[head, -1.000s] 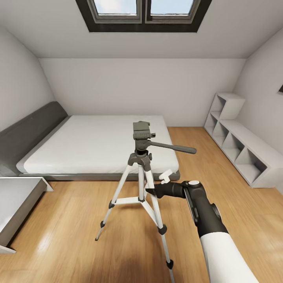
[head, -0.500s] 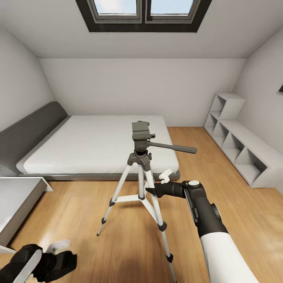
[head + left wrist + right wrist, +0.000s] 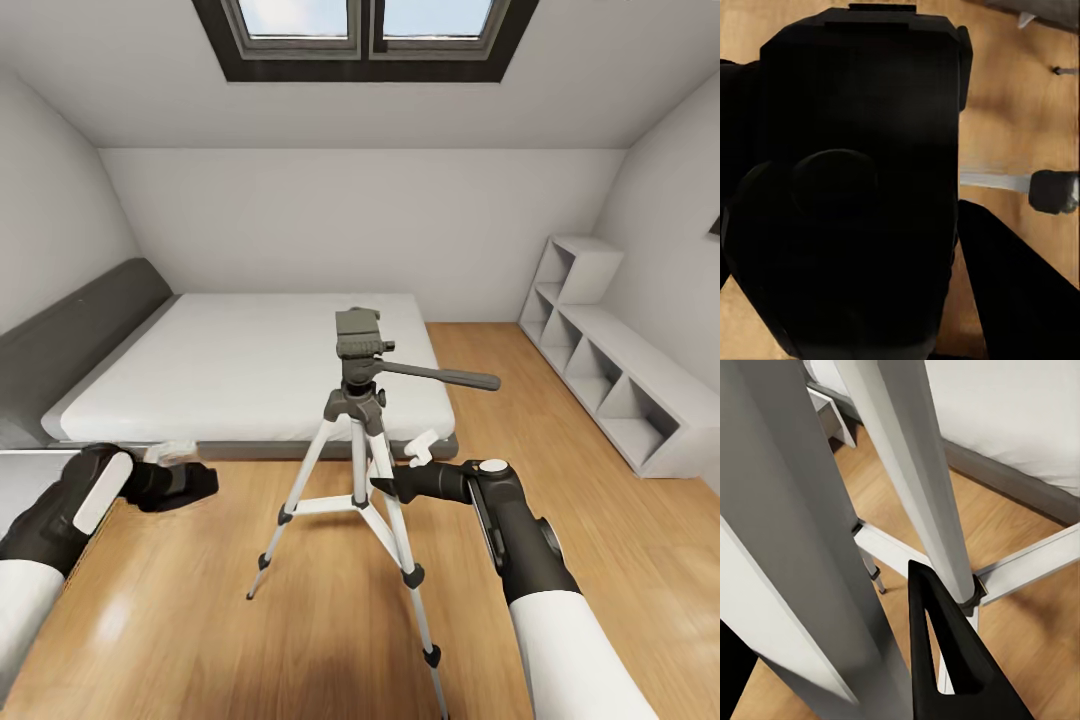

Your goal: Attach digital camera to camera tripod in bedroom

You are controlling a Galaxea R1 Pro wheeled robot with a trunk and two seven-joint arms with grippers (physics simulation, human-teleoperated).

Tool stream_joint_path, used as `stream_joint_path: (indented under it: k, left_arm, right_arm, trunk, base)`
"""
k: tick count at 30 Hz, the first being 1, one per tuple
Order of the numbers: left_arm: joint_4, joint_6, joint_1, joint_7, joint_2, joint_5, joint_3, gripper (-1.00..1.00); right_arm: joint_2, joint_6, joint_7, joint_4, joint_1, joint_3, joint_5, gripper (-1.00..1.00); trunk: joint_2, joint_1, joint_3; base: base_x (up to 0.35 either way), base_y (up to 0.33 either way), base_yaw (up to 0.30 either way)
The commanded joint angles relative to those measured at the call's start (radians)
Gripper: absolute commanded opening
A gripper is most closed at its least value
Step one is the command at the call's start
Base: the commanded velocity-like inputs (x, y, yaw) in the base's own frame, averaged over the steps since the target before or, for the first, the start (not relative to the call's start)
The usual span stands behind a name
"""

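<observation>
The left tool (image 3: 185, 480) has risen, gripping the camera (image 3: 855, 187) to bring it toward the tripod (image 3: 358, 420) head. The right tool (image 3: 395, 478) steadies a leg; whether it is clamped, I cannot tell.

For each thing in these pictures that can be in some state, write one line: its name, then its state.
digital camera: held in the left gripper, off the floor, not yet on the tripod.
camera tripod: upright, legs spread on the wood floor, head bare.
right gripper: at a tripod leg, grip unclear.
bed: mattress bare.
shelves: compartments open.
</observation>
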Motion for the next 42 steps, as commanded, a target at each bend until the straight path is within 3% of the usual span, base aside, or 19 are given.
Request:
stream_joint_path:
  k: [1, 3, 4, 5, 8, 12, 14, 16, 18, 22, 27, 42]
  left_arm:
    - [0.047, 0.003, -0.072, 0.009, -0.007, 0.011, -0.004, -1.0]
    - [0.091, 0.003, -0.141, 0.01, -0.019, 0.01, -0.004, -1.0]
    - [0.152, 0.004, -0.243, 0.012, -0.043, 0.006, -0.005, -1.0]
    - [0.231, 0.003, -0.367, 0.016, -0.084, 0.002, -0.006, -1.0]
    - [0.304, 0.002, -0.484, 0.035, -0.132, 0.0, -0.006, -1.0]
    - [0.39, 0.002, -0.663, 0.115, -0.209, 0.0, -0.007, -1.0]
    - [0.448, 0.001, -0.785, 0.173, -0.274, 0.0, -0.007, -1.0]
    - [0.48, 0.001, -0.848, 0.191, -0.305, 0.0, -0.007, -1.0]
    - [0.536, 0.001, -0.957, 0.21, -0.366, -0.002, -0.007, -1.0]
    - [0.552, 0.002, -1.03, 0.216, -0.416, 0.002, -0.007, -1.0]
    - [0.524, 0.004, -1.064, 0.217, -0.442, 0.008, -0.002, -1.0]
    - [0.439, 0.004, -1.068, 0.198, -0.461, 0.053, -0.002, -1.0]
  right_arm:
    - [0.001, -0.005, 0.007, -0.002, -0.001, -0.004, 0.005, -1.0]
    - [0.001, -0.005, 0.006, -0.001, -0.001, -0.004, 0.005, -1.0]
    - [0.001, -0.005, 0.006, 0.005, -0.001, -0.004, 0.005, -1.0]
    - [0.001, -0.005, 0.005, 0.021, -0.001, -0.004, 0.005, -1.0]
    - [0.001, -0.005, 0.002, 0.034, -0.001, -0.004, 0.006, -1.0]
    - [0.0, -0.005, -0.009, 0.041, -0.001, -0.005, 0.006, -1.0]
    - [0.0, -0.005, -0.012, 0.042, -0.001, -0.005, 0.006, -1.0]
    - [0.0, -0.005, -0.013, 0.042, -0.001, -0.005, 0.007, -1.0]
    - [0.0, -0.005, -0.014, 0.043, -0.001, -0.005, 0.007, -1.0]
    - [0.0, -0.005, -0.014, 0.042, -0.001, -0.005, 0.007, -1.0]
    - [0.0, -0.005, -0.015, 0.041, -0.001, -0.005, 0.008, -1.0]
    - [0.001, -0.005, -0.016, 0.037, -0.001, -0.004, 0.011, -1.0]
  trunk:
    - [-0.002, 0.001, -0.002]
    - [-0.002, 0.001, -0.002]
    - [-0.002, 0.001, -0.002]
    - [-0.002, 0.001, -0.002]
    - [-0.002, 0.001, -0.002]
    - [-0.002, 0.001, -0.002]
    - [-0.002, 0.001, -0.002]
    - [-0.002, 0.001, -0.002]
    - [-0.002, 0.001, -0.002]
    - [-0.002, 0.001, -0.002]
    - [-0.002, 0.001, -0.002]
    - [-0.002, 0.001, -0.002]
  base:
    - [0.0, 0.0, 0.0]
    - [0.0, 0.0, 0.0]
    - [0.0, 0.0, 0.0]
    - [0.0, 0.0, 0.0]
    - [0.0, 0.0, 0.0]
    - [0.0, 0.0, 0.0]
    - [0.0, 0.0, 0.0]
    - [0.0, 0.0, 0.0]
    - [0.0, 0.0, 0.0]
    - [0.0, 0.0, 0.0]
    - [0.0, 0.0, 0.0]
    - [0.0, 0.0, 0.0]
